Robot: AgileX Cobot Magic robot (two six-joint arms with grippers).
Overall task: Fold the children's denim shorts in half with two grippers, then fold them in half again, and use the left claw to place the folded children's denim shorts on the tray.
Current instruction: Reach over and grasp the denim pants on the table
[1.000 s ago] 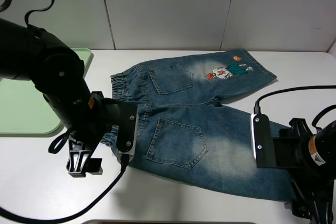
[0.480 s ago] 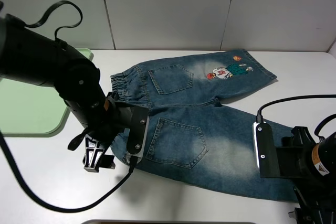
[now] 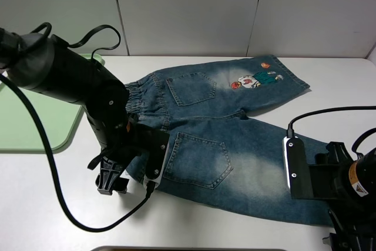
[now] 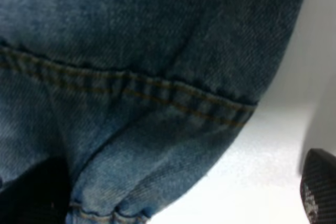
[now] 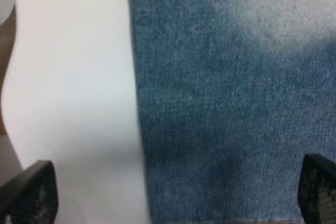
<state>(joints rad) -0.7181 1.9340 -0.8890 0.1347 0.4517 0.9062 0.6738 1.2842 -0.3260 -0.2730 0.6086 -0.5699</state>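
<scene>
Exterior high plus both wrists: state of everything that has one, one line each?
children's denim shorts: unfolded, spread flat, pocket side up, not on the tray.
tray: at the left edge, partly behind the left arm, no shorts on it.
left gripper: open, jaws straddling the waistband corner of the near leg, nothing gripped.
right gripper: open, one jaw over bare tabletop, the other over denim, nothing gripped.

- The children's denim shorts (image 3: 235, 139) lie spread over the table's (image 3: 335, 77) middle, out toward its right side
- The tray (image 3: 29, 116) fills the left edge
- Bare table runs along the front edge and between tray and left gripper (image 3: 110, 181)
</scene>
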